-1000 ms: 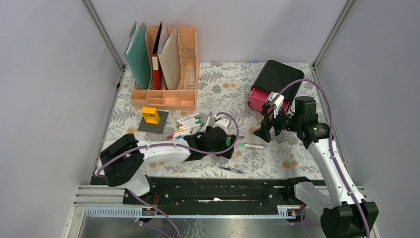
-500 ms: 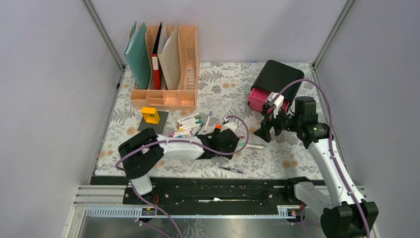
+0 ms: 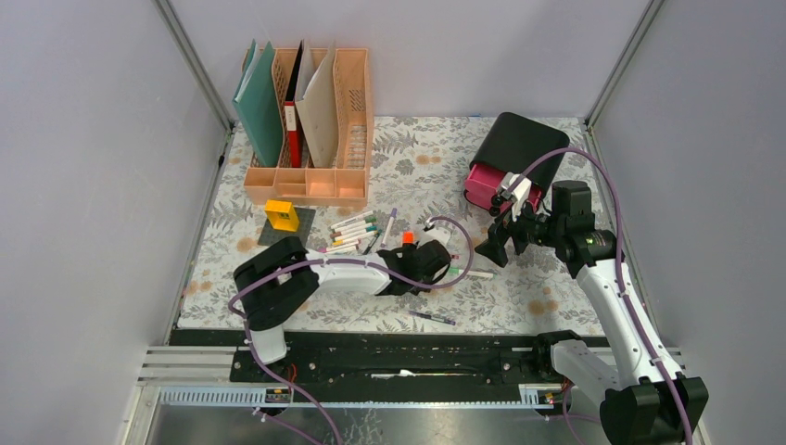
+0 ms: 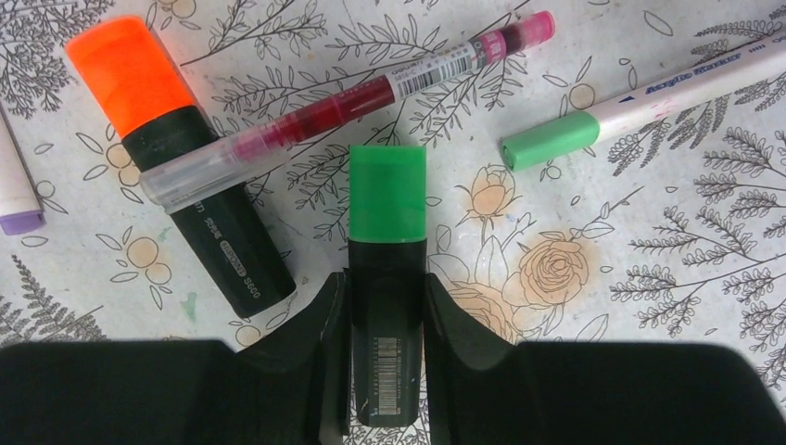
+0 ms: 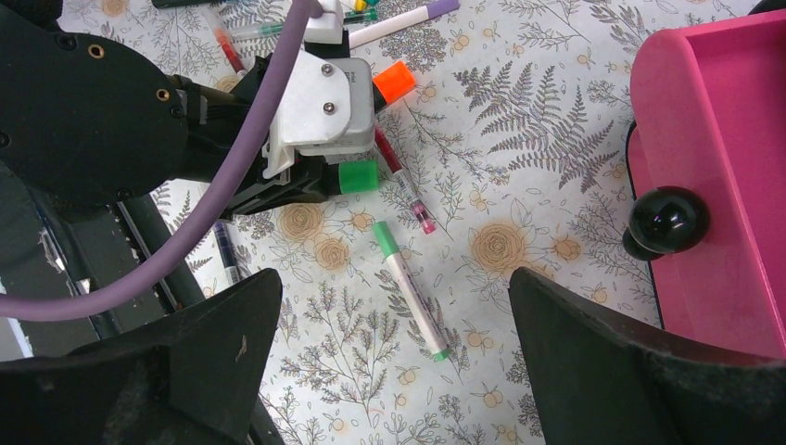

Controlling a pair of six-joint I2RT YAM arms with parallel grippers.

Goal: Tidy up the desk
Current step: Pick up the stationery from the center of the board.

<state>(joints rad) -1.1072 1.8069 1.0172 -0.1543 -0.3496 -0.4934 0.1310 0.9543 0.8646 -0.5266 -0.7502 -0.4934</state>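
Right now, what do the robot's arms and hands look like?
Both the left arm and right arm have white links joined by chunky black joints, with a purple cable looping along each. The left hand and right hand each have two matte black wedge-shaped fingers.

File rack (image 3: 306, 181) sits back-left on desk (image 3: 422, 162), drawer box (image 3: 519, 144) back-right

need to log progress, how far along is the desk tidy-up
Done: folders stand in the rack. In hand: left pincer grips a green marker on the desk. Left: loose pens beside it; pink drawer open, right pincer open nearby.
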